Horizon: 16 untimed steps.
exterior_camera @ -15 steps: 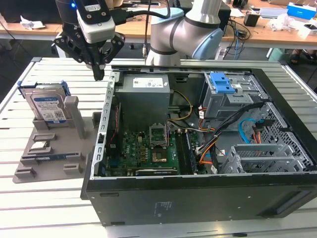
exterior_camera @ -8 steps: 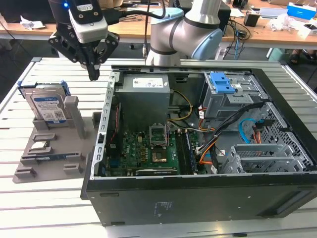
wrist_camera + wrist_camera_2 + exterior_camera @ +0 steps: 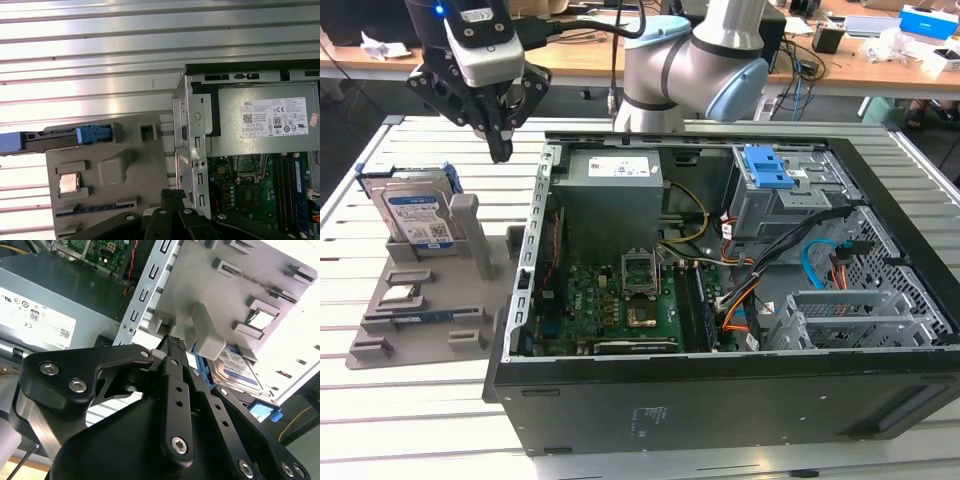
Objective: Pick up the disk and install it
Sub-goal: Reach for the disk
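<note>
Exterior view: the gripper, fingers pinched together and empty, is hovering between the case and the holder, where the disk is standing upright. Second wrist view: the disk is lying just past the closed gripper. First wrist view: the disk is showing edge-on.

A silver tubular arm with pale blue joint caps and black cables carries a black angular gripper studded with silver screws, under a grey wrist housing showing one blue light
</note>
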Motion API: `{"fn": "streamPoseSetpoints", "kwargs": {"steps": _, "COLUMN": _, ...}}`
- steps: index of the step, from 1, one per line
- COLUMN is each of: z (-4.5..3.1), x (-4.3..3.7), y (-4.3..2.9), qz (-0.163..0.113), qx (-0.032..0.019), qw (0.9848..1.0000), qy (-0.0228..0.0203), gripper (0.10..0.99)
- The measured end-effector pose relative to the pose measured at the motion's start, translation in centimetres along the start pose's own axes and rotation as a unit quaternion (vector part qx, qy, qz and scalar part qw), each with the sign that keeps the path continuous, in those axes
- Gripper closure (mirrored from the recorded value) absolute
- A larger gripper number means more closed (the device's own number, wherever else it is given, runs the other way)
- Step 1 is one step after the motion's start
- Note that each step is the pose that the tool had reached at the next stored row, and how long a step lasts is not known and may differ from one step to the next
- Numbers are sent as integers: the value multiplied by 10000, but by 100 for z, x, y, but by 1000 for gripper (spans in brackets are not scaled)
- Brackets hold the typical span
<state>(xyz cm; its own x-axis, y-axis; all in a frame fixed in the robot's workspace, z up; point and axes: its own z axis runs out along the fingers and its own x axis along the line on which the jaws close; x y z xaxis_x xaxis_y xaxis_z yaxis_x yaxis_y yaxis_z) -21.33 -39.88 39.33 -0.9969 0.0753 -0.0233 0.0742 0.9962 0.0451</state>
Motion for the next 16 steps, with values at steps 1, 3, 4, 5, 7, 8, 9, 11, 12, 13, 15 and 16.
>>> {"fn": "streamPoseSetpoints", "kwargs": {"steps": 1, "z": 0, "x": 10, "y": -1, "qz": 0, "qx": 0, "qw": 10000, "qy": 0, "gripper": 980}}
{"fn": "streamPoseSetpoints", "kwargs": {"steps": 3, "z": -1, "x": 43, "y": -3, "qz": 0, "qx": 0, "qw": 10000, "qy": 0, "gripper": 980}}
{"fn": "streamPoseSetpoints", "kwargs": {"steps": 4, "z": -1, "x": 58, "y": -4, "qz": 0, "qx": 0, "qw": 10000, "qy": 0, "gripper": 980}}
{"fn": "streamPoseSetpoints", "kwargs": {"steps": 5, "z": -2, "x": 78, "y": -6, "qz": 0, "qx": 0, "qw": 10000, "qy": 0, "gripper": 980}}
{"fn": "streamPoseSetpoints", "kwargs": {"steps": 7, "z": -3, "x": 97, "y": -7, "qz": 0, "qx": 0, "qw": 10000, "qy": 0, "gripper": 980}}
{"fn": "streamPoseSetpoints", "kwargs": {"steps": 8, "z": -3, "x": 119, "y": -9, "qz": 0, "qx": 0, "qw": 10000, "qy": 0, "gripper": 980}}
{"fn": "streamPoseSetpoints", "kwargs": {"steps": 9, "z": -3, "x": 141, "y": -11, "qz": 0, "qx": 0, "qw": 10000, "qy": 0, "gripper": 980}}
{"fn": "streamPoseSetpoints", "kwargs": {"steps": 11, "z": -4, "x": 174, "y": -13, "qz": 0, "qx": 0, "qw": 10000, "qy": 0, "gripper": 980}}
{"fn": "streamPoseSetpoints", "kwargs": {"steps": 12, "z": -5, "x": 190, "y": -14, "qz": 0, "qx": 0, "qw": 10000, "qy": 0, "gripper": 980}}
{"fn": "streamPoseSetpoints", "kwargs": {"steps": 13, "z": -5, "x": 202, "y": -15, "qz": 0, "qx": 0, "qw": 10000, "qy": 0, "gripper": 980}}
{"fn": "streamPoseSetpoints", "kwargs": {"steps": 15, "z": -6, "x": 222, "y": -17, "qz": 0, "qx": 0, "qw": 10000, "qy": 0, "gripper": 980}}
{"fn": "streamPoseSetpoints", "kwargs": {"steps": 16, "z": -6, "x": 237, "y": -18, "qz": 0, "qx": 0, "qw": 10000, "qy": 0, "gripper": 980}}
